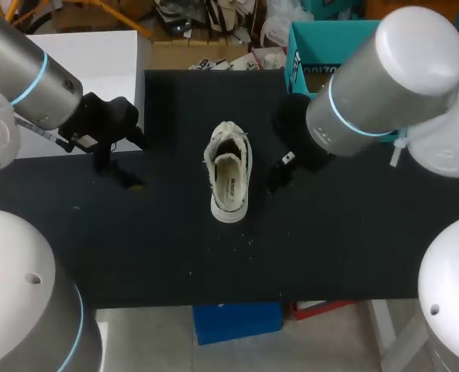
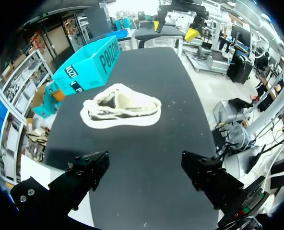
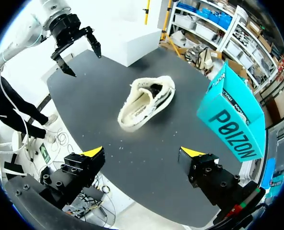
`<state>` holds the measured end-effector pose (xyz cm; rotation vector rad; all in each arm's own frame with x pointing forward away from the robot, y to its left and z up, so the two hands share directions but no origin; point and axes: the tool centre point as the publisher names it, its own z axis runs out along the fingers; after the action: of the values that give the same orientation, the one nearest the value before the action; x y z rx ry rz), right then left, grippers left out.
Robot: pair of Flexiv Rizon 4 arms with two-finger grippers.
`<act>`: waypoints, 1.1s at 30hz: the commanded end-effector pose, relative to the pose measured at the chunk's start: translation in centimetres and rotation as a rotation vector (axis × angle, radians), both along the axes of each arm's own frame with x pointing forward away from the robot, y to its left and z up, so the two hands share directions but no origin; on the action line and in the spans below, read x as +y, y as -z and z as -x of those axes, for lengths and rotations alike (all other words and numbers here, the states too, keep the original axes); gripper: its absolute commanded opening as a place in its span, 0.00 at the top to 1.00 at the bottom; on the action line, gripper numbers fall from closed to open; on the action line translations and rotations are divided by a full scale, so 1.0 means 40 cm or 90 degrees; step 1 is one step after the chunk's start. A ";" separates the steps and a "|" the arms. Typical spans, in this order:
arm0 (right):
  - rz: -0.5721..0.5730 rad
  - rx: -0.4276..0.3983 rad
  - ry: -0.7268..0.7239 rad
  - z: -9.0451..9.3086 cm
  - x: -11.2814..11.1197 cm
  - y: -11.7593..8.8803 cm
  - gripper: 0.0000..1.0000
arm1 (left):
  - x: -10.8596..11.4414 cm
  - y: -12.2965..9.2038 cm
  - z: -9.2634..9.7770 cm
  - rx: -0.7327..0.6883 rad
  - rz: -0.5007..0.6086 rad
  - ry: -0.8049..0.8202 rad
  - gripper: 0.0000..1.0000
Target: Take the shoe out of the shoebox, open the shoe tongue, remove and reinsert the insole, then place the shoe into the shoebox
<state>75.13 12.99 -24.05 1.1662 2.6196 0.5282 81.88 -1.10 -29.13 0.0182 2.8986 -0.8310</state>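
The shoe (image 1: 229, 177) is sitting upright mid-desk (image 1: 175, 248), outside the shoebox (image 3: 233, 115). In the head view, the right arm (image 1: 384, 77) is hiding part of the shoebox and most of the right fingers (image 3: 87, 163). The wrist views are showing these and the left fingers (image 2: 91, 170) spread wide, gripping nothing.

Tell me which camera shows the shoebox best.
The right wrist view: the shoebox stands near and unblocked, beside the shoe. The left wrist view shows it whole but farther off, beyond the shoe. In the head view the right arm covers much of it.
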 end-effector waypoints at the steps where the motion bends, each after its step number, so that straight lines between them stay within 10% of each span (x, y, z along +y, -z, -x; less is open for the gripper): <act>1: 0.047 0.040 0.009 -0.053 0.075 0.020 0.00 | 0.001 0.002 0.006 -0.005 0.000 -0.003 0.00; 15: -0.026 0.084 0.085 -0.074 0.097 0.078 0.00 | 0.001 0.002 0.006 -0.005 0.000 -0.003 0.00; 33: -0.063 0.126 0.243 -0.269 0.136 0.202 0.13 | 0.001 0.002 0.006 -0.005 0.000 -0.003 0.00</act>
<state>84.26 17.09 -30.15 1.7701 2.4475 0.5025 81.70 -1.12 -29.11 0.0135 2.8943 -0.8271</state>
